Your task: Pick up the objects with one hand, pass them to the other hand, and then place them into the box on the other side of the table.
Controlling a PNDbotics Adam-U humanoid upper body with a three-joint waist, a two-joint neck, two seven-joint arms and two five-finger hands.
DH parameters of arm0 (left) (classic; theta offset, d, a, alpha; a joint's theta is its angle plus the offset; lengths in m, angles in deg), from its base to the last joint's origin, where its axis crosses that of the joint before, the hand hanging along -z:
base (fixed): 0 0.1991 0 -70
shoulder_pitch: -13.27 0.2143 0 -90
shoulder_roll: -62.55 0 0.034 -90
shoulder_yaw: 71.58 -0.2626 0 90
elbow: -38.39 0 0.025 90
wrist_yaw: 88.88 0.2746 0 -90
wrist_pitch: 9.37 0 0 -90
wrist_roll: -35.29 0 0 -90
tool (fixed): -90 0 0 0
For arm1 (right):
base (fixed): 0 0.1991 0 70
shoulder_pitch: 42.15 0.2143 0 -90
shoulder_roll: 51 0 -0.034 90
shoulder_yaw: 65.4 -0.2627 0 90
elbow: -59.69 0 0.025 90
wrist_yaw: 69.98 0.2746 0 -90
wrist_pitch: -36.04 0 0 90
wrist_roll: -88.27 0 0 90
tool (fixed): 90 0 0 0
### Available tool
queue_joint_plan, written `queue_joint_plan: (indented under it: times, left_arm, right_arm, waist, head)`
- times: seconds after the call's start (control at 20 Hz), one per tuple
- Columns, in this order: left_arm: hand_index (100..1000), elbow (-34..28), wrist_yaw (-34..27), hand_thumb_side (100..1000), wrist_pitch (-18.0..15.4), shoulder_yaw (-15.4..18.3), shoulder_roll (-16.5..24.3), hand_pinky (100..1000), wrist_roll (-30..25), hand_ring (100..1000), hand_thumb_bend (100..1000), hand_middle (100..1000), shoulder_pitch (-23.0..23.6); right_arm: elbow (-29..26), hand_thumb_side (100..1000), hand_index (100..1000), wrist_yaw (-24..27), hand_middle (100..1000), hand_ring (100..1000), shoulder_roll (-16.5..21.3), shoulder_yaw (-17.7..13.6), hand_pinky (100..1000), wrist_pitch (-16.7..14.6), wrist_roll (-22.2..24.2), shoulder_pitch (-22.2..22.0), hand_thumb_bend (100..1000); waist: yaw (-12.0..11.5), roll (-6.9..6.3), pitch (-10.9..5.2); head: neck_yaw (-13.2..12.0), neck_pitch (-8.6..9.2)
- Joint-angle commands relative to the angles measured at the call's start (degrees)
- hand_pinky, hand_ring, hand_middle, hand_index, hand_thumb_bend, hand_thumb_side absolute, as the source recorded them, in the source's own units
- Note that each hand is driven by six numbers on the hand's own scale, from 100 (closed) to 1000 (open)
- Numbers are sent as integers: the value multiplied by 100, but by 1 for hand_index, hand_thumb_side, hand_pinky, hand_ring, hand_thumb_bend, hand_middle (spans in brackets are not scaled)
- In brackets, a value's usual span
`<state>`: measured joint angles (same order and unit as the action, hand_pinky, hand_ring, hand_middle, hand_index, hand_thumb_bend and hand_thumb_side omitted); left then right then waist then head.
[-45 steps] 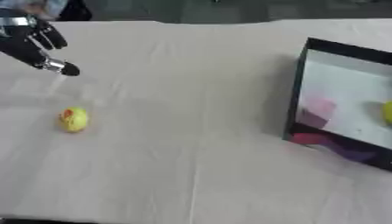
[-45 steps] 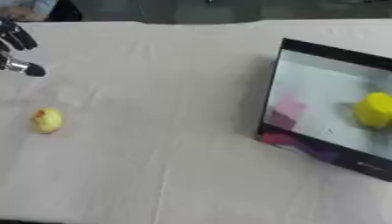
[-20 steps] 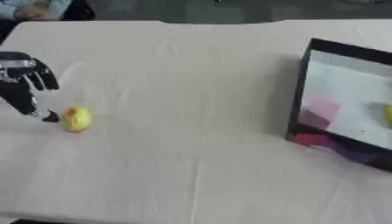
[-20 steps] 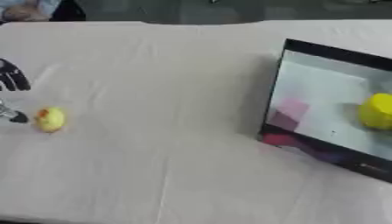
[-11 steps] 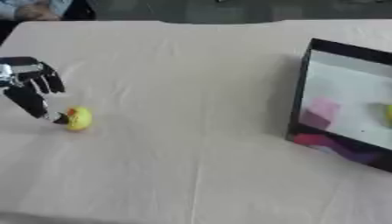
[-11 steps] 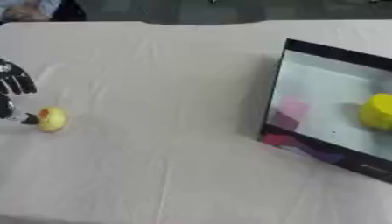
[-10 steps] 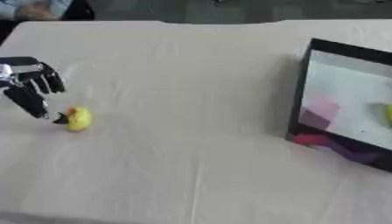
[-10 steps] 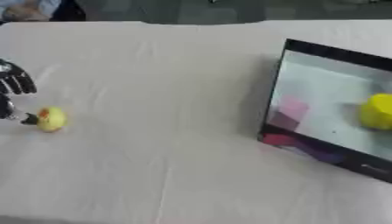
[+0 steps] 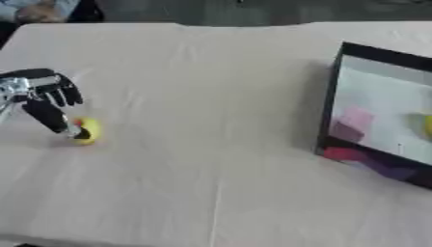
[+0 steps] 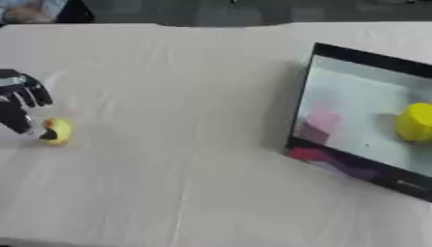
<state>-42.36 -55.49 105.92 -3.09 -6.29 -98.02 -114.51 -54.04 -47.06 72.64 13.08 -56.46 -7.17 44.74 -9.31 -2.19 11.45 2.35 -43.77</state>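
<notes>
Left hand's fingers reach down to a small yellow object at the tabletop's left edge.

The fingers [image 9: 52,116] of the left hand [image 9: 40,94] are spread and mostly straight, one long finger angled down with its tip touching the left side of the small yellow object [image 9: 87,130]; nothing is clasped. The arm behind the hand is cut off by the view's left edge. The object rests on the cream-covered tabletop [image 9: 202,120], its shape too blurred to name. Well apart, on the right, stands the black-rimmed box [image 10: 314,96], partly cut off, holding a yellow lump [image 10: 416,122] and hazy pink and purple shapes [image 10: 314,126]. The right hand appears in neither view.
</notes>
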Motion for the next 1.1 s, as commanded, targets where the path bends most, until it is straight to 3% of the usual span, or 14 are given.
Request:
queue_joint_plan:
  times: [0.05,0.5,1.1]
  left_arm:
    - [724,84,44,126,20,-4,95,774,-127,741,619,665,-70]
    - [715,382,88,100,-55,-38,-3,772,-242,736,578,650,-87]
    - [634,408,587,100,44,-159,-136,715,327,632,553,554,-67]
  right_arm:
    - [-86,662,924,-54,871,1000,97,-49,1000,14,14,8,100]
    - [-86,663,925,-129,872,1000,50,-35,1000,42,37,-16,100]
    - [-86,662,924,-190,872,1000,-1,-26,1000,55,47,-59,100]
  waist:
    - [6,38,-122]
    - [16,37,-119]
    - [-2,44,-132]
  head:
    - [-32,-35]
    - [-59,-35]
    - [-131,-35]
